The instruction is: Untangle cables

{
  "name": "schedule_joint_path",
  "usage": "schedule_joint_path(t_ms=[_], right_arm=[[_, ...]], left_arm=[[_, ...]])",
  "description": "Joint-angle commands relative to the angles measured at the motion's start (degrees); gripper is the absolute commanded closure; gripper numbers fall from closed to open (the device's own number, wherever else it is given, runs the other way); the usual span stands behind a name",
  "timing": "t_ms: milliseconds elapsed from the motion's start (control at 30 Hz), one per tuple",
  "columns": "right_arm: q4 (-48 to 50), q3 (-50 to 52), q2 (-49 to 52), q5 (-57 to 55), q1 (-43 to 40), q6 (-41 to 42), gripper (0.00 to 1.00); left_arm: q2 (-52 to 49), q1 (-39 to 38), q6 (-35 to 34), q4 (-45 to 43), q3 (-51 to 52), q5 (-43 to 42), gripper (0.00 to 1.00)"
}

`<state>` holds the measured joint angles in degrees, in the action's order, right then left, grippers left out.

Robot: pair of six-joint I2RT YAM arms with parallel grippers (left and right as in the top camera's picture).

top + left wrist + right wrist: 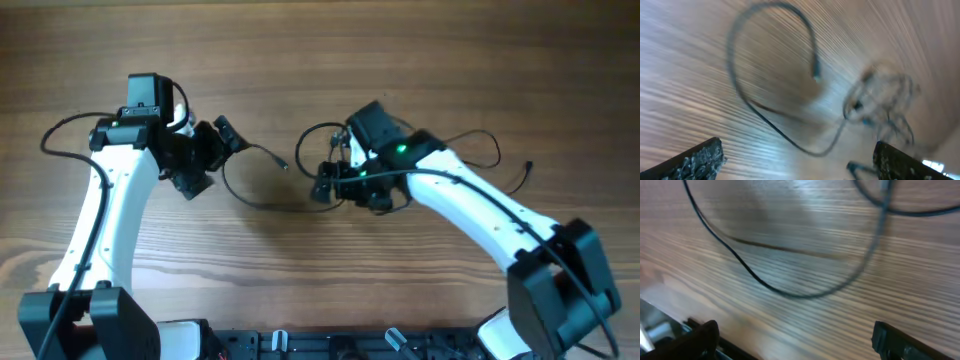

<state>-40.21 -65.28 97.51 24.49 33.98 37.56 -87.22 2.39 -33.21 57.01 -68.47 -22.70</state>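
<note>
Item: cables (795,295), lying on the desk (300,60) between the arms, a loose loop trailing from a knot by the right end effector (795,345). It and the left end effector (797,167) are hovering spread, pinching nothing. Risk: tugging the loop could be tightening the knot.

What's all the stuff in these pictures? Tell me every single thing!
cables: several, exact count unclear, thin and black, middle of the table; one loose loop lies between the two grippers
bunch: one, black, tangled strands by the right gripper
plug end: one clearly seen, small and dark, at the loop's free tip
table: one, brown wood grain, under everything
arms: two, white and black, one on each side
left gripper: one, black, open and holding nothing, left of the loop
right gripper: one, black, open and holding nothing, over the cables
</note>
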Motion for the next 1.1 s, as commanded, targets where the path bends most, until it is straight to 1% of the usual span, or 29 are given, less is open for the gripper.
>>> schedule_joint_path(t_ms=[0, 233, 367, 433, 467, 567, 667, 767, 800, 833, 867, 900, 933, 967, 1000, 1033, 1067], right_arm=[[2.84, 2.21, 1.86, 2.36, 2.58, 12.96, 0.0], [4.0, 2.93, 5.2, -4.22, 6.86, 30.53, 0.0], [6.64, 2.93, 7.13, -5.51, 8.24, 36.52, 0.0], [11.43, 2.93, 8.55, -6.95, 8.33, 37.38, 0.0], [13.7, 2.93, 9.09, -7.32, 8.24, 37.53, 0.04], [17.16, 2.93, 9.44, -10.08, 8.17, 37.51, 0.21], [16.7, 2.93, 9.55, -13.09, 8.17, 37.42, 0.23], [14.34, 2.93, 9.88, -13.64, 8.2, 37.42, 0.23], [13.64, 2.93, 10.03, -13.62, 8.2, 37.44, 0.24], [13.31, 2.93, 10.32, -14.1, 8.2, 37.42, 0.32], [13.38, 2.93, 10.54, -14.8, 8.2, 37.42, 0.37], [13.55, 2.93, 10.75, -15.85, 8.17, 37.42, 0.44], [13.68, 2.93, 10.82, -16.65, 8.17, 37.4, 0.53], [14.05, 2.93, 10.82, -17.97, 8.15, 37.13, 0.66], [14.97, 2.93, 10.8, -19.34, 8.15, 35.19, 0.94], [16.17, 2.86, 10.71, -19.39, 8.13, 32.39, 0.96], [17.03, 2.67, 10.64, -18.88, 8.04, 30.01, 0.96]], left_arm=[[0.2, 2.03, -9.51, 0.2, -0.02, 8.81, 0.0], [0.2, 2.12, -9.49, 0.2, 0.0, 8.87, 0.0], [0.2, 2.12, -9.49, 0.17, 0.0, 8.9, 0.0], [0.2, 2.12, -9.49, 0.17, 0.0, 8.9, 0.0], [0.2, 2.12, -9.49, 0.17, -0.02, 8.9, 0.0], [0.2, 2.12, -9.46, 0.24, 0.0, 8.9, 0.0], [0.2, 2.12, -9.46, 0.24, -0.02, 8.9, 0.0], [0.2, 2.12, -9.46, 0.24, 0.0, 8.9, 0.0], [0.2, 2.12, -9.46, 0.22, 0.0, 8.9, 0.0], [0.2, 2.12, -9.46, 0.22, -0.02, 8.9, 0.0], [0.2, 2.12, -9.49, 0.2, 0.0, 8.9, 0.0], [0.2, 2.12, -9.49, 0.17, -0.02, 8.9, 0.0], [0.2, 2.12, -9.49, 0.17, -0.02, 8.9, 0.0], [0.2, 2.12, -9.49, 0.2, -0.02, 8.9, 0.0], [0.2, 2.12, -9.46, 0.22, -0.02, 8.9, 0.0], [0.2, 2.12, -9.46, 0.22, -0.02, 8.87, 0.0], [0.2, 2.12, -9.46, 0.22, -0.02, 8.9, 0.0]])
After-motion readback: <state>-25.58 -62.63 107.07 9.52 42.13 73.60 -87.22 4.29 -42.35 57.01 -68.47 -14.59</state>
